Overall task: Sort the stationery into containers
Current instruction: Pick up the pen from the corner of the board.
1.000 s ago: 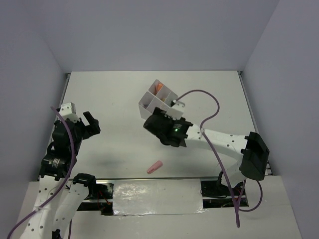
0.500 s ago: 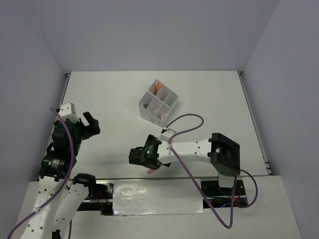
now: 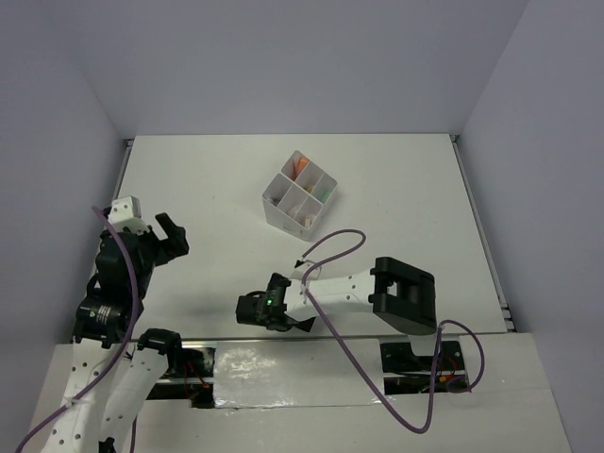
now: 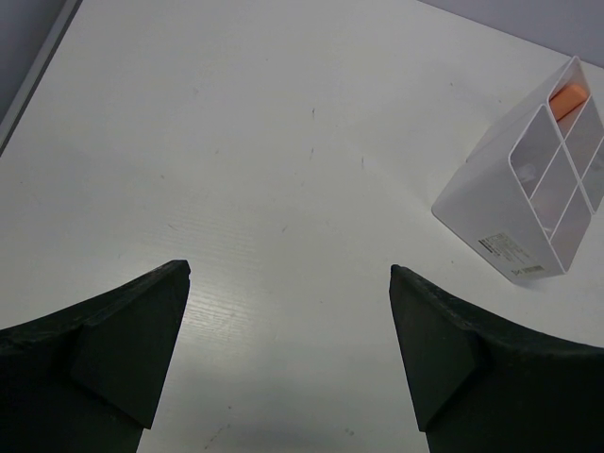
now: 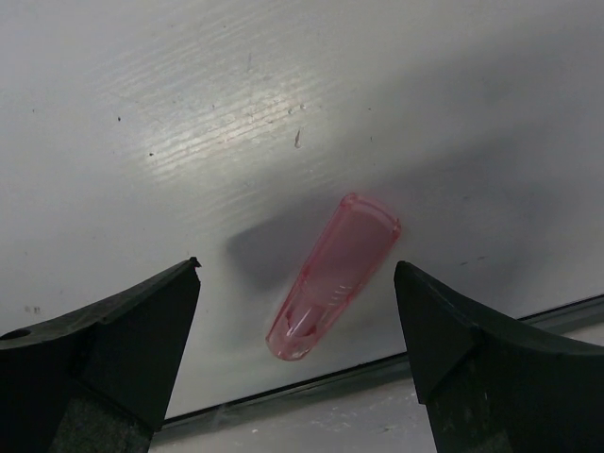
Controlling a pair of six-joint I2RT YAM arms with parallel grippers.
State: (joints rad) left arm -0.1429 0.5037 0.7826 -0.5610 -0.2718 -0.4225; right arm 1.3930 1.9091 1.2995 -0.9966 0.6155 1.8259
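**Now the right gripper hangs wide over a pink piece**

Over on the left, the left gripper (image 3: 171, 236) is raised above the white table (image 3: 208, 179) with its jaws spread and nothing between them. Its own camera shows both dark fingers (image 4: 123, 349) well apart over bare tabletop. The box sits off to the upper right of that view.

Moving toward the middle, the right gripper (image 3: 255, 309) is down low near the front edge of the table, with its arm folded back to the right. From the wrist camera, the jaws of that gripper (image 5: 295, 283) are parted wide. A stubby translucent pink piece (image 5: 332, 276) lies flat on the table between them. It rests at a slant, and neither finger touches it. From above I cannot make it out under the gripper.

A little further right and well back from there stands the white box (image 3: 279, 209), turned corner-on, with its dividers making more than four compartments. It is well apart from both grippers.
- **Far compartment:** orange items (image 3: 300, 167), and the left wrist camera also catches an orange end (image 4: 569, 99) sticking up there.
- **Right compartment:** something green (image 3: 325, 192).
- **Near compartment:** some small pale bits (image 3: 308, 219), too small for me to name.
- **Left compartment:** the left wrist camera shows a faint round shape through the wall, and I cannot tell what it is.

A purple cable (image 3: 330, 243) loops over the right arm, between the box and the gripper.
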